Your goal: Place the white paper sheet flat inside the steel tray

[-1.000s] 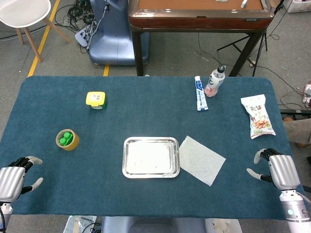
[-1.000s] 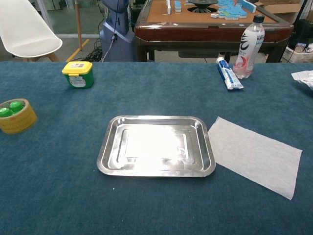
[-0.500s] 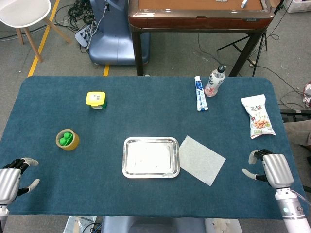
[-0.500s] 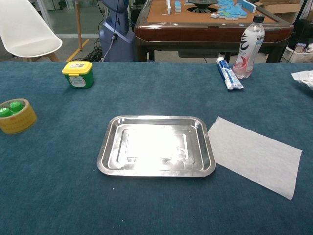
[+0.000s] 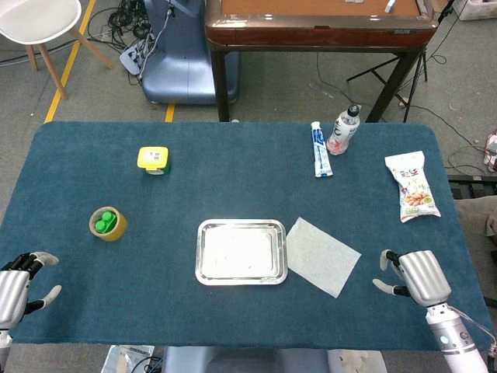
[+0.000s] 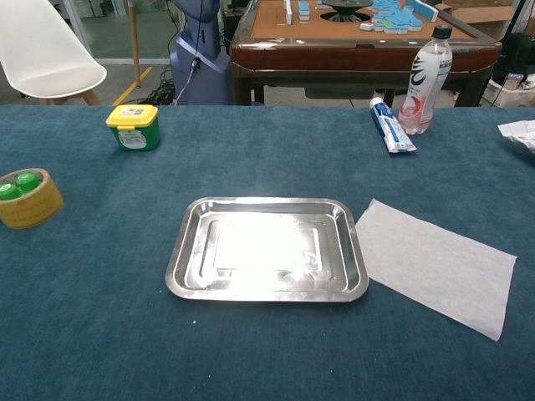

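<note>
The white paper sheet (image 5: pixel 323 256) lies flat on the blue table cover (image 5: pixel 233 179), a thin four-sided piece turned at an angle so one corner points toward the near edge; in the chest view it shows a faint fibrous texture and no visible folds (image 6: pixel 439 265). It sits just beside the steel tray (image 5: pixel 241 251), its nearest edge almost touching the tray's rim, though contact cannot be confirmed. The tray is shallow and rectangular with rounded corners, its floor glaring bright under the light, and nothing can be made out inside it. The right hand (image 5: pixel 410 275) hovers near the table's front edge, close to the sheet on the side away from the tray, with the sheet lying between hand and tray; its fingers are spread apart and hold nothing, the thumb jutting toward the paper. The left hand (image 5: pixel 19 284) sits at the opposite front corner, well apart from tray and sheet, fingers likewise separated and empty. Beyond the left hand, a tape roll (image 5: pixel 108 224) with a green toy block inside stands near it, and a yellow-lidded box (image 5: pixel 154 160) farther off. Beyond the right hand lie a snack bag (image 5: pixel 413 186), a toothpaste tube (image 5: pixel 321 150) and a water bottle (image 5: pixel 343 130).
</note>
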Robot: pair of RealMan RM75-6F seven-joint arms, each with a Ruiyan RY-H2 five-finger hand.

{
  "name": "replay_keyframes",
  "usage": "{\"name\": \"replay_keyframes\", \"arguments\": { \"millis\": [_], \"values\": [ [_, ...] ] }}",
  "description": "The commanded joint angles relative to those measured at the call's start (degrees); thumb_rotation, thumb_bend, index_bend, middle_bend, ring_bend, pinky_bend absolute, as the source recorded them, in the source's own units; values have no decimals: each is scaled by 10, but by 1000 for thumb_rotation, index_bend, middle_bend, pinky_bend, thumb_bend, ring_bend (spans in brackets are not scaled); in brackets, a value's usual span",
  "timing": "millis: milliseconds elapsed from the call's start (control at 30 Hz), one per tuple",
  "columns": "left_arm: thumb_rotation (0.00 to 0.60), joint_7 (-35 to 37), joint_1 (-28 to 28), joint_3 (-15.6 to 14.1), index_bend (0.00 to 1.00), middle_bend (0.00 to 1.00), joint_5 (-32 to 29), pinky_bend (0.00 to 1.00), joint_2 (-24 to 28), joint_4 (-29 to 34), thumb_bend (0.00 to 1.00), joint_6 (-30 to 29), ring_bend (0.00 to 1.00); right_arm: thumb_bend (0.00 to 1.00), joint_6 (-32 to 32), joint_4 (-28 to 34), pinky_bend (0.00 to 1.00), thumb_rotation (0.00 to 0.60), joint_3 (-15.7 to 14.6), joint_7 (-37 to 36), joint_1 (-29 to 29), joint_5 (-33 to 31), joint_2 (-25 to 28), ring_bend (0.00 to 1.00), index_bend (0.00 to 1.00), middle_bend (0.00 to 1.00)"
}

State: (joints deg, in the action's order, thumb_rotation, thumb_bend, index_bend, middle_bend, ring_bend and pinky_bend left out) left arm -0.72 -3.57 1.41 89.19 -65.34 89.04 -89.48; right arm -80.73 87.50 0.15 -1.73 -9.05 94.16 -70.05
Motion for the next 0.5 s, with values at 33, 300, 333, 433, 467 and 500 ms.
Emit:
{"name": "replay_keyframes", "arguments": {
  "millis": [33,300,333,433,467,500],
  "values": [
    [600,-1,0,0,404,373,-1,455,0,0,190,2,294,0,20,-5,1000,600,-10,0,-11,7,3,1000,623,1000],
    [600,-4,1,-1,404,373,-1,455,-1,1,191,3,294,0,42,-27,1000,600,-18,15,-29,22,-10,1000,617,1000],
    [600,-4,1,-1,404,373,-1,455,0,1,191,3,294,0,44,-30,1000,600,-19,17,-30,22,-12,1000,616,1000],
    [600,-5,2,-1,404,373,-2,455,1,2,191,4,294,0,52,-40,1000,600,-25,22,-32,21,-20,1000,616,1000],
    [600,-5,2,-1,404,373,-3,455,1,3,191,4,294,0,54,-43,1000,600,-26,24,-32,22,-23,1000,616,1000],
    [600,-5,2,-1,404,373,-3,455,2,3,190,4,294,0,56,-46,1000,600,-28,25,-32,22,-25,1000,616,1000]
  ]
}}
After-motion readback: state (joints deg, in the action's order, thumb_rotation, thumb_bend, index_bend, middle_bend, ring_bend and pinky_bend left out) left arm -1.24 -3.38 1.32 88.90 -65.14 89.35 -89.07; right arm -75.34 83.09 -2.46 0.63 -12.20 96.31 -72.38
